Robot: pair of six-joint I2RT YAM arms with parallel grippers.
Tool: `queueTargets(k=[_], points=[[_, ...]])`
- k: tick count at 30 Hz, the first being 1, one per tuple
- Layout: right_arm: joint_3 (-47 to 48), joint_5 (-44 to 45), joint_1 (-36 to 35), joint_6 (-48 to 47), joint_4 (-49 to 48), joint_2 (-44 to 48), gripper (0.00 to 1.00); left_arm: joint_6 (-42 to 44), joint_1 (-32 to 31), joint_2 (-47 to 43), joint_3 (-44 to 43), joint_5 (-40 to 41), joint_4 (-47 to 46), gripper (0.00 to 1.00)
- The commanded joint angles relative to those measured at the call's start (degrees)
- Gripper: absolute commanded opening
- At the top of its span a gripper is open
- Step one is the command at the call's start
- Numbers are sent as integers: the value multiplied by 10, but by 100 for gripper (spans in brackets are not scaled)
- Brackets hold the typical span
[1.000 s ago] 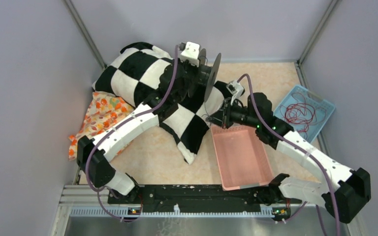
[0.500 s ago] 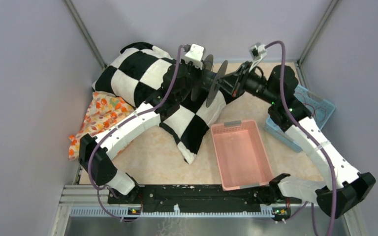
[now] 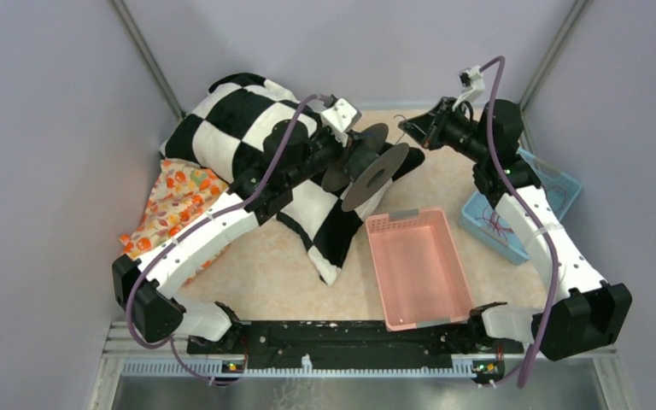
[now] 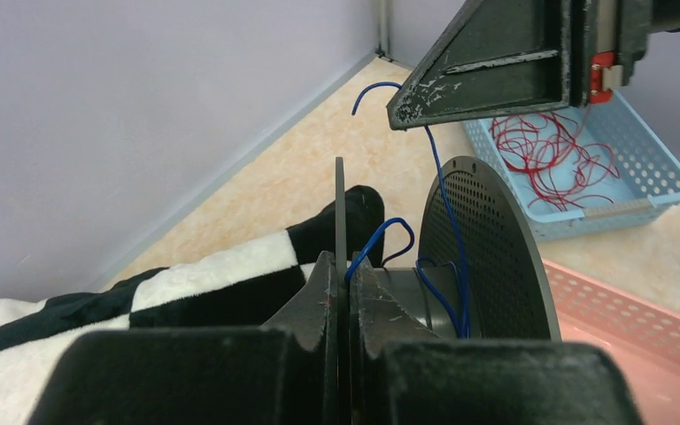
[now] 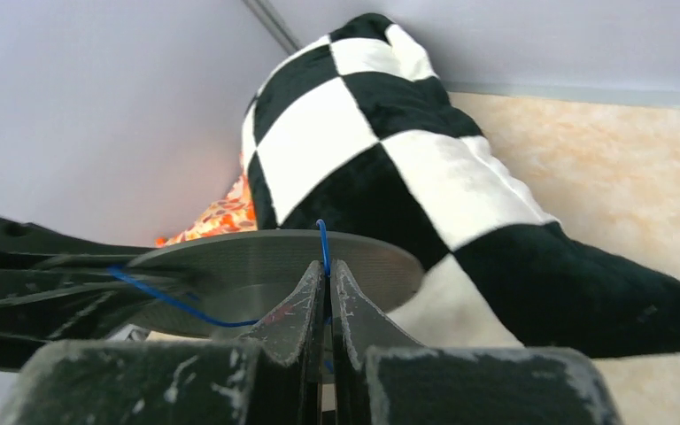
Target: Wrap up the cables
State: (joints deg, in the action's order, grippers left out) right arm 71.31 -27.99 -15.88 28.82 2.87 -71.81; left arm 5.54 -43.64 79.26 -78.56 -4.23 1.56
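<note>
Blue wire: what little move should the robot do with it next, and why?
Probably the right gripper should circle the blue wire one turn around the core of the spool, pulled snug. The wire runs from that shut gripper down between the spool's two discs, only a few loops seem wound there, and the left gripper clamps one disc.

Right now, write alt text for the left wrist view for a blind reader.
The left gripper clamps one flange of a black spool, while the right gripper above pinches a thin blue cable running down to the spool's hub. Around them: a blue basket of red wires, a pink basket, a checkered pillow.
</note>
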Motion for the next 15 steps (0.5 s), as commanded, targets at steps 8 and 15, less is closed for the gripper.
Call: queueTargets(k=[8, 15], points=[[-105, -26, 24, 31, -44, 72, 0, -46, 7, -48, 6, -89, -59, 0], [-129, -109, 27, 30, -12, 82, 0, -138, 57, -52, 20, -237, -126, 0]])
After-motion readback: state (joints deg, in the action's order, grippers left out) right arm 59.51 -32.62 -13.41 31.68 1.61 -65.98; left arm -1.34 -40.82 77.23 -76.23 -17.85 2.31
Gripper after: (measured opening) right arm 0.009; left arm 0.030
